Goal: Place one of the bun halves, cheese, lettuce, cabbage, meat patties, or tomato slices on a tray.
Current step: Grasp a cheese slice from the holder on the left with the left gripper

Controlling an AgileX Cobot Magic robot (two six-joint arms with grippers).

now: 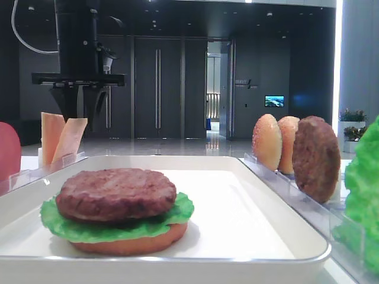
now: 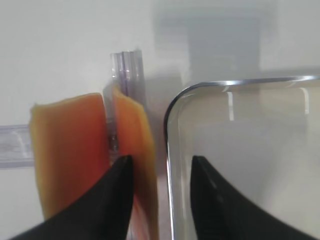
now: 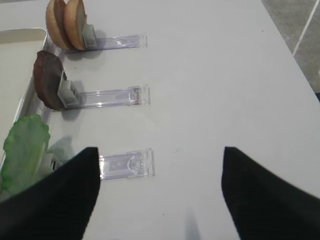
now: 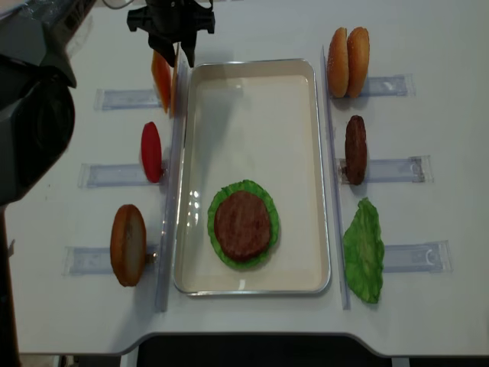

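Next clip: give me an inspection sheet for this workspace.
Surface: white table, no spills seen.
Job's things: tray holds bottom bun, lettuce and meat patty, stacked. Cheese slices, tomato slice and bun half stand in left racks; two bun halves, second patty and spare lettuce on the right.
Clutter: nothing seen.
Hands: left hand straddles one cheese slice, jaws not visibly clamped; right hand open, empty, over bare table.
Cables: one loop above left arm.
Surroundings: dark hall, doors.
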